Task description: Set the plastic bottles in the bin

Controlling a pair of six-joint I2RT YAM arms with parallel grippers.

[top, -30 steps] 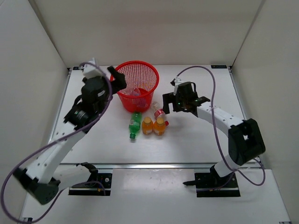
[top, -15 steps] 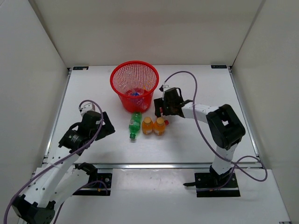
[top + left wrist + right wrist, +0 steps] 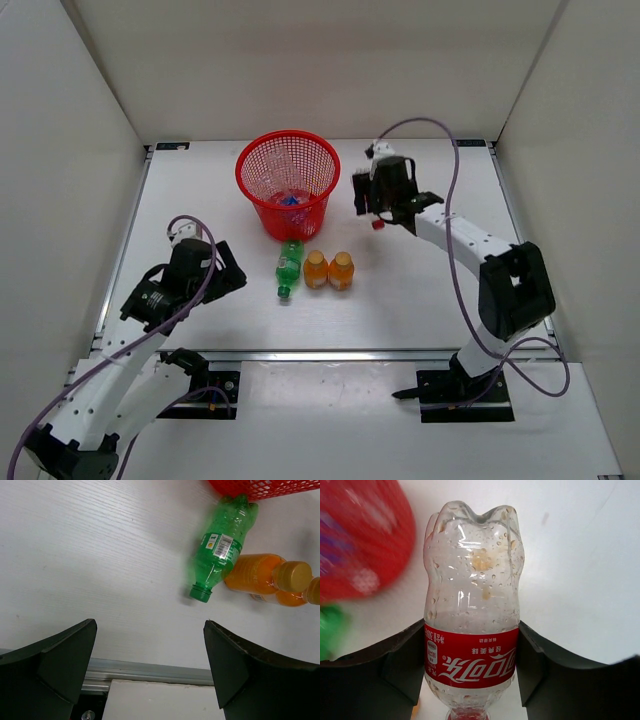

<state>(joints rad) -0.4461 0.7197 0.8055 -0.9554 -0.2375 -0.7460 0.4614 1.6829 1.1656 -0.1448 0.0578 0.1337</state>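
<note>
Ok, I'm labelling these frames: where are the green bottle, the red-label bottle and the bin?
green bottle [image 3: 223,545], left wrist view, on its label.
red-label bottle [image 3: 470,662], right wrist view, on the red label.
bin [image 3: 288,222], top external view, on its near wall.

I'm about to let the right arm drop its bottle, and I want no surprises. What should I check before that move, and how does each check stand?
1. Grip: the right gripper is shut on the red-label bottle: ok.
2. Bottle above the bin: not ok; it hangs to the bin's right.
3. Bin upright, mouth unblocked: ok.
4. The left gripper is out of the path: ok; it is open, near the green bottle.
5. Bottle high enough to pass the rim: cannot tell.
</note>
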